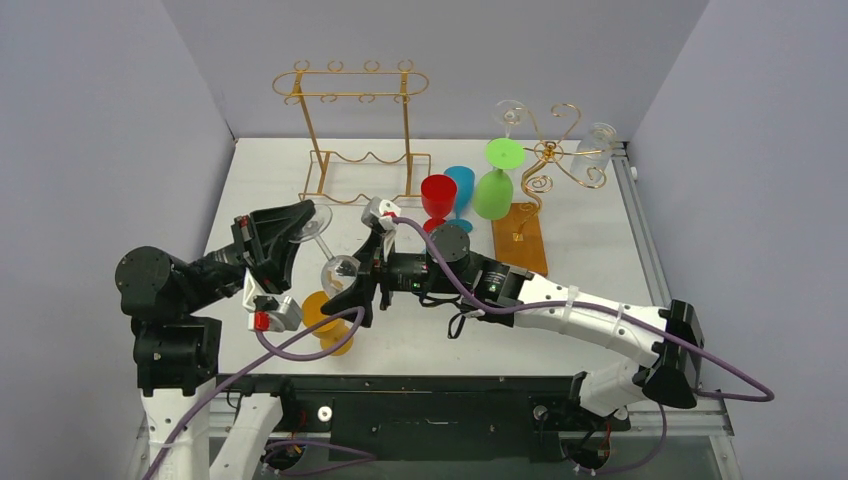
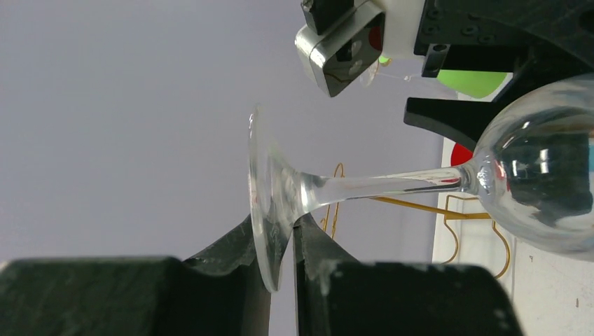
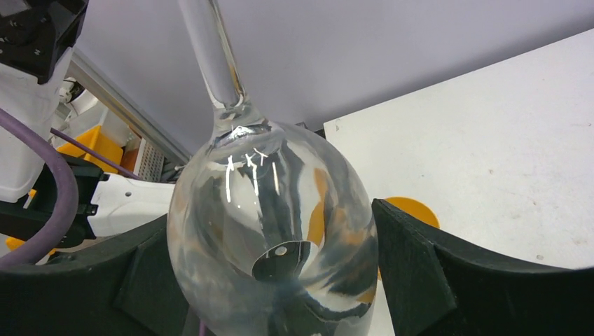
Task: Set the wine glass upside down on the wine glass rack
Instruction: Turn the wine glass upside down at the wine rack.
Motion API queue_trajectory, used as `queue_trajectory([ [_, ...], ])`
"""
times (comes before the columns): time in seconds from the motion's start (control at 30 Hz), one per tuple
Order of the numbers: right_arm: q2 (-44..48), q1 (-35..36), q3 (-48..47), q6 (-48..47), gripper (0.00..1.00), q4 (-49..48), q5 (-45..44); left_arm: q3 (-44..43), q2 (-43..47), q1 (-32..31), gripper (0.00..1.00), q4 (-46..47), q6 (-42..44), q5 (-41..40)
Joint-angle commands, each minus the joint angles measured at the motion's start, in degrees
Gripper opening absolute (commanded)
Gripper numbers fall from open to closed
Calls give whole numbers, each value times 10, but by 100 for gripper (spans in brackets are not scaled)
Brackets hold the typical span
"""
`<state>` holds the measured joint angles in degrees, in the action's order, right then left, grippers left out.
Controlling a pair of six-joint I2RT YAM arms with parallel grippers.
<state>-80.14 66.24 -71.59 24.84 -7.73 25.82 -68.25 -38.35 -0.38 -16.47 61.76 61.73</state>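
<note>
White desk (image 1: 600,215); on its right a curly gold rack (image 1: 548,150) carries a green glass (image 1: 493,192) hung upside down; the left gripper (image 2: 274,234) pinches the foot of the clear, empty wine glass (image 2: 392,183), held tilted above the desk; the right gripper (image 3: 270,252) gapes around its bowl.

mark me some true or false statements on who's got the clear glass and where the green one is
1. The left hand is shut on the clear wine glass at its foot. True.
2. The right hand is clamped on the stem. False: its fingers stand open on either side of the bowl.
3. The green glass hangs foot-up on the curly gold rack. True.
4. The clear wine glass hangs on that rack too. False: the left hand holds it, apart from the rack.
</note>
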Motion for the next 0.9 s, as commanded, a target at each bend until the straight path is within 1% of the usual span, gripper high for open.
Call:
queue_trajectory([
  [0.0, -4, 6, -25, -6, 80, -53, -7, 3, 6, 1, 0, 49, -11, -10],
  [0.07, 6, 5, -15, -16, 80, -39, -25, 5, 8, 1, 0, 46, -9, -16],
  [0.13, 34, 4, 7, -41, 74, -27, -57, 7, 8, 1, 0, 44, -21, -25],
  [0.17, 51, 4, 22, -52, 71, -26, -75, 7, 8, 1, 0, 50, -44, -31],
  [0.2, 69, 3, 38, -64, 68, -27, -94, 9, 7, 1, 11, 60, -74, -38],
  [0.23, 85, 0, 56, -75, 66, -31, -111, 11, 7, 1, 25, 71, -110, -47],
  [0.27, 100, -3, 69, -85, 63, -29, -127, 11, 8, 1, 34, 78, -138, -55],
  [0.3, 111, -7, 79, -92, 60, -26, -139, 11, 8, 1, 38, 79, -162, -61],
  [0.33, 120, -11, 86, -96, 58, -23, -147, 9, 9, 0, 45, 75, -181, -67],
  [0.37, 130, -20, 92, -97, 55, -17, -154, 7, 9, 1, 65, 67, -203, -70],
  [0.4, 135, -25, 95, -99, 52, -8, -159, 5, 9, 1, 78, 57, -215, -72],
  [0.5, 157, -37, 108, -109, 45, 11, -178, 3, 12, 1, 92, 48, -284, -82],
  [0.53, 167, -39, 116, -111, 43, 14, -189, 2, 11, 1, 99, 48, -314, -88],
  [0.57, 178, -41, 125, -114, 42, 15, -199, 1, 10, 1, 97, 46, -340, -95],
  [0.67, 214, -44, 155, -124, 41, 28, -239, -6, 4, 1, 96, 30, -403, -125],
  [0.77, 258, -52, 194, -127, 40, 35, -273, -22, -5, 1, 96, -18, -438, -157],
  [0.87, 303, -57, 223, -133, 39, 55, -308, -28, -7, 0, 96, -44, -480, -200],
])
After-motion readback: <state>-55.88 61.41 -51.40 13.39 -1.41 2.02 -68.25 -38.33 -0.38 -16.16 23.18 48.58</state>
